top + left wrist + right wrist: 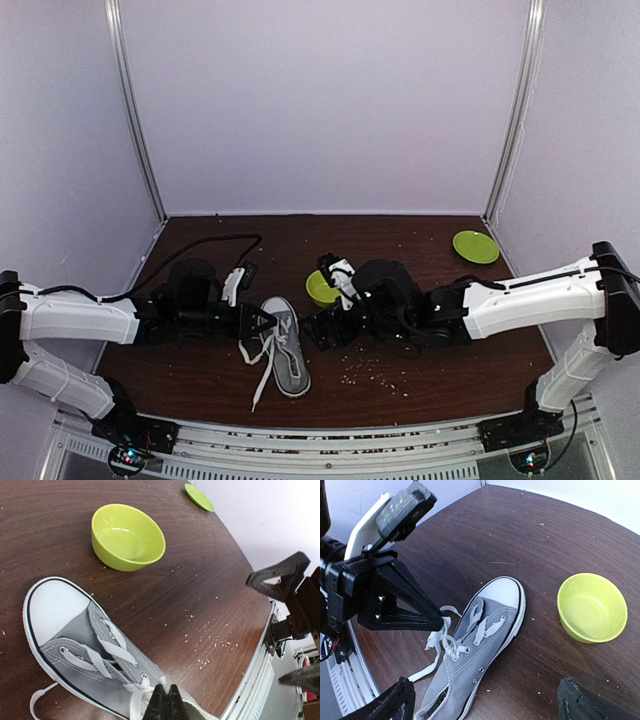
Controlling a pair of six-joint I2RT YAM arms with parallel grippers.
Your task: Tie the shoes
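Grey canvas sneaker lies mid-desk, white toe toward 12 o'clock in the top view. From 9 o'clock the left hand pinches a white lace beside the top eyelets, fingers pressed together. At 3 o'clock the right hand hangs spread wide, holding nothing. A green bowl sits at 1 o'clock of the toe, a green plate farther toward 2 o'clock.

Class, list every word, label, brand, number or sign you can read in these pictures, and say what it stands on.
No text can be read.
Shoe: dark tag inside the heel, too blurred to read.
Bowl and plate: no markings show.
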